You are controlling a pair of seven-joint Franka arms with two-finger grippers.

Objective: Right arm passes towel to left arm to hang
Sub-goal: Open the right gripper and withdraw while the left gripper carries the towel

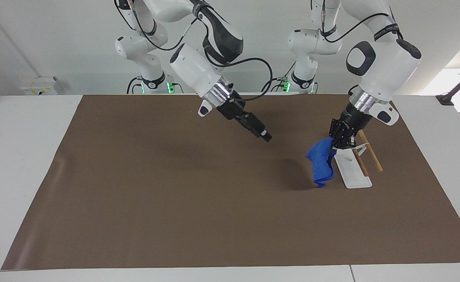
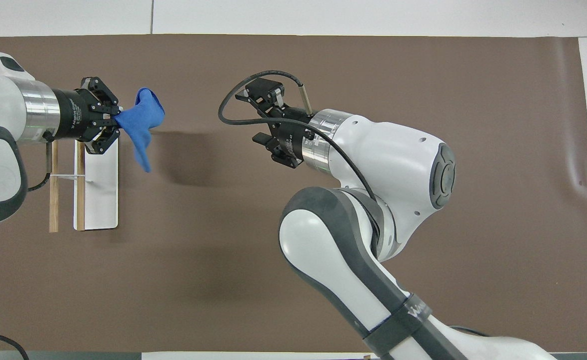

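Note:
The bright blue towel (image 1: 320, 164) (image 2: 141, 122) hangs bunched from my left gripper (image 1: 335, 141) (image 2: 117, 120), which is shut on its upper corner. The gripper holds it over the mat, right beside the white base of the rack (image 1: 351, 174) (image 2: 98, 200). My right gripper (image 1: 266, 137) (image 2: 255, 116) is open and holds nothing. It hangs over the middle of the mat, well apart from the towel, with its black cable looping at the wrist.
The rack has two wooden rails (image 1: 369, 154) (image 2: 53, 200) lying beside its white base, toward the left arm's end. A brown mat (image 1: 175, 196) covers the table. The bases of my two white arms (image 1: 147, 58) (image 1: 304, 51) stand at the robots' edge.

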